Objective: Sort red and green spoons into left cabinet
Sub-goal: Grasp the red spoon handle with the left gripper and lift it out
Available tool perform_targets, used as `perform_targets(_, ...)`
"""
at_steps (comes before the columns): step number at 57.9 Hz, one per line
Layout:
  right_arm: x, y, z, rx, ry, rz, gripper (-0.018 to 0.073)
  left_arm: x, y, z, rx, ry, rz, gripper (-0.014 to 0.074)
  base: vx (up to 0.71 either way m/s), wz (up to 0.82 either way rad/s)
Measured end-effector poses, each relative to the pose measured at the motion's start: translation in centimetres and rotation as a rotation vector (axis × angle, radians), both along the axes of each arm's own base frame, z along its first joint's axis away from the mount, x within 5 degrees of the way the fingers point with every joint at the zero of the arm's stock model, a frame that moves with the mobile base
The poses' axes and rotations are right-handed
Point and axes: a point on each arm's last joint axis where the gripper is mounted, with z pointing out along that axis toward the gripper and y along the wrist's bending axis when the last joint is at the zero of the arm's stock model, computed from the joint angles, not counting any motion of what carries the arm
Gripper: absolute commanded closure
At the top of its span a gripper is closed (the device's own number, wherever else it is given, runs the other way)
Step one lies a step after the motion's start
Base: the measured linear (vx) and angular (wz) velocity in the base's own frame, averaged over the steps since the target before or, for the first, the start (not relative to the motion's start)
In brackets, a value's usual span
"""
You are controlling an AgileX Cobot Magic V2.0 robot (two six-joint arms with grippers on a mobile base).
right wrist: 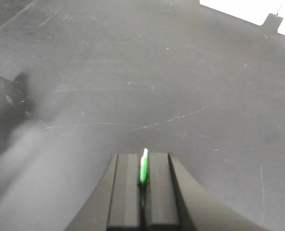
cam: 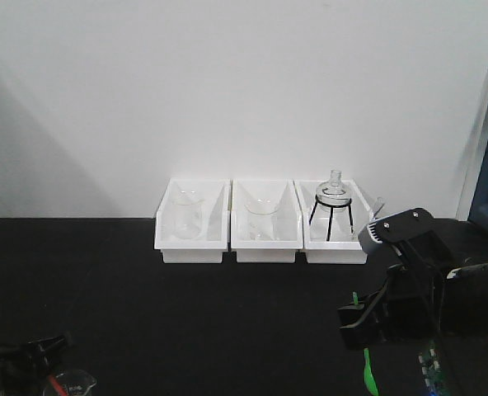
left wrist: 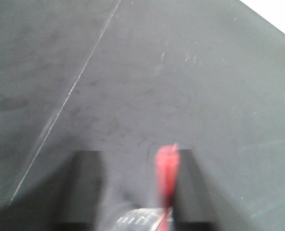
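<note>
Black table (cam: pixel 186 313), white wall (cam: pixel 227 82), three white bins (cam: pixel 265 223).
Right tool (right wrist: pixel 142 180) clamped on green spoon (right wrist: pixel 143 166); left tool (left wrist: pixel 137 185) holds red spoon (left wrist: pixel 166 173), blurred.

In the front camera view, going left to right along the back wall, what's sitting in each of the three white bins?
Left bin: glass beaker → middle bin: second beaker → right bin: round glass flask on a black stand.
</note>
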Motion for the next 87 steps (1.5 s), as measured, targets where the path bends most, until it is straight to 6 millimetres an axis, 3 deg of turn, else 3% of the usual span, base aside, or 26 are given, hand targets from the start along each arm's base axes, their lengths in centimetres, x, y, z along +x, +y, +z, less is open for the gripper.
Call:
perform_targets(11, 0.0, 0.0, 0.0, 0.006, 0.005, -0.007, 0.0564, 0.1, 0.0, 0.2, 0.017, -0.023, -0.014, 0.0606, 0.00, 0.00)
perform_targets(34, 0.0, 0.0, 0.0, 0.012, 0.008, -0.015, 0.0564, 0.3, 0.0, 1.3, 0.077, -0.110, -0.069, 0.0604, 0.00, 0.00)
perform_targets(48, 0.1, -0.1, 0.1, 0.013, -0.009, -0.026, 0.0563, -1.1, -0.2, 6.0, 0.234, -0.281, -0.223, 0.0603, 0.00, 0.00)
perform_targets(58, -0.2, -0.2, 0.8, 0.018, -0.033, -0.027, 0.0563, -3.7, 0.1, 10.3, 0.344, -0.370, -0.274, 0.0603, 0.00, 0.00)
perform_targets(71, -2.0, -0.6, 3.7, 0.039, -0.134, -0.035, 0.0562, -8.1, 1.1, 14.7, 0.470, -0.416, -0.265, 0.0603, 0.00, 0.00)
perform_targets(78, -3.9, -1.1, 5.5, 0.055, -0.208, -0.043, 0.0562, -10.6, 1.3, 16.5, 0.515, -0.453, -0.265, 0.0603, 0.00, 0.00)
perform_targets(87, -7.2, -2.1, 5.9, 0.069, -0.289, -0.079, 0.0562, -13.6, 1.0, 18.0, 0.547, -0.479, -0.305, 0.0603, 0.00, 0.00)
